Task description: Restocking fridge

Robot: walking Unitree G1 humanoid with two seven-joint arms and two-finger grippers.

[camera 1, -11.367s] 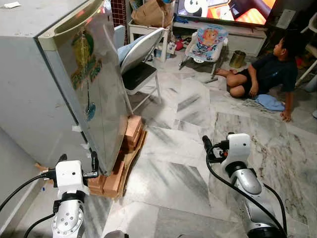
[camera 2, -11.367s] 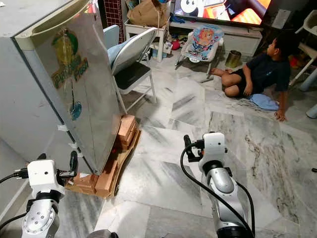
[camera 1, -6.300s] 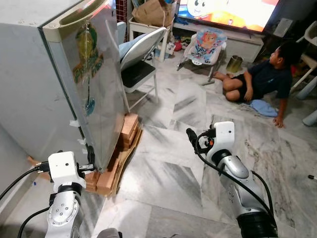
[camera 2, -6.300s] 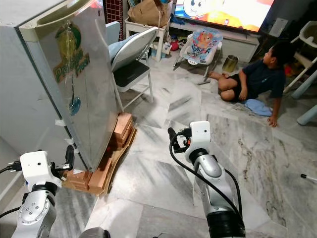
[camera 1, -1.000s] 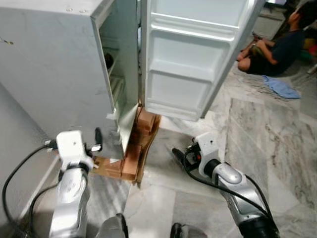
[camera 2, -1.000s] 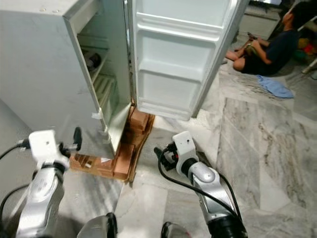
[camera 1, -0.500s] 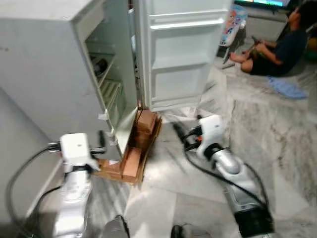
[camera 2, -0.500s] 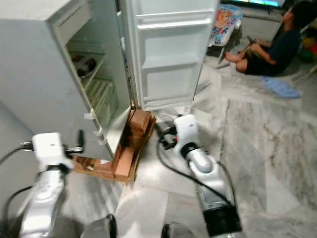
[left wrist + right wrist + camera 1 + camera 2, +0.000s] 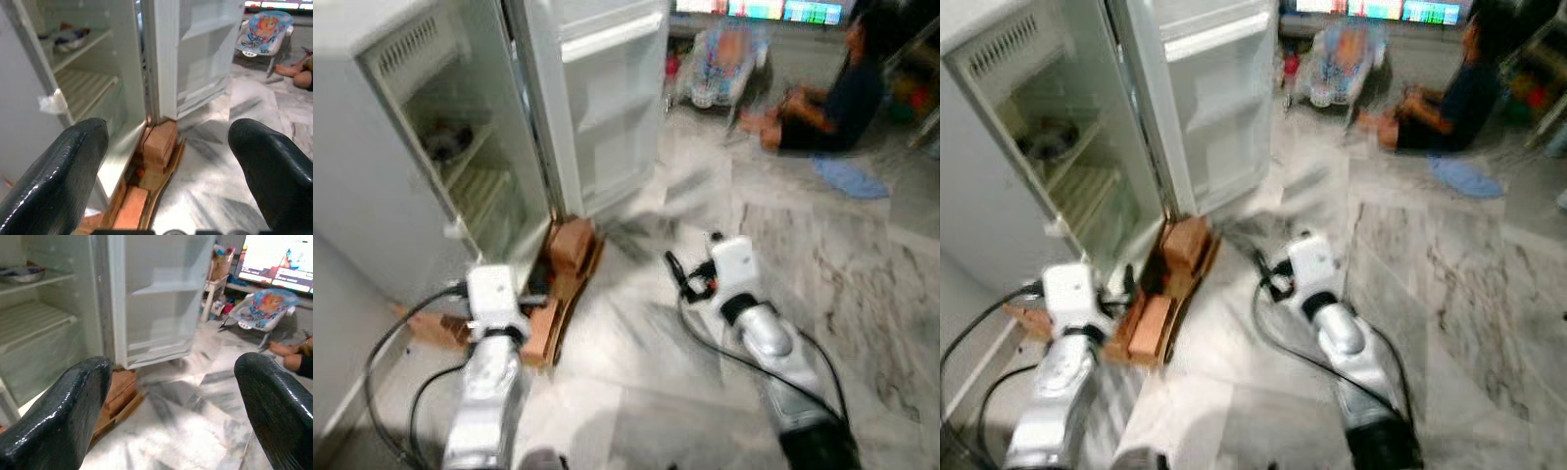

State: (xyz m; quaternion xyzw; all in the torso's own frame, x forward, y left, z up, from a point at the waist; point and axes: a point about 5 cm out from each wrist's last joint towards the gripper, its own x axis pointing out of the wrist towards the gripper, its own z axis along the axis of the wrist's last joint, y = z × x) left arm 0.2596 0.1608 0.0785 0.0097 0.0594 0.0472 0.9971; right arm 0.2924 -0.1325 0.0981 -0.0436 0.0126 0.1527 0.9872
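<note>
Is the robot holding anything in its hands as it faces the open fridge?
No, the left hand and the right hand both have their fingers spread wide with nothing between them, just the fridge beyond.

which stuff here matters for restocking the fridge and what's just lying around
For the job:
fridge, standing open
fridge door, swung wide
shelves inside, one with a bowl
left gripper and right gripper, both open and empty

Just lying about:
baby bouncer
blue cloth on the floor
TV
person sitting on the floor
</note>
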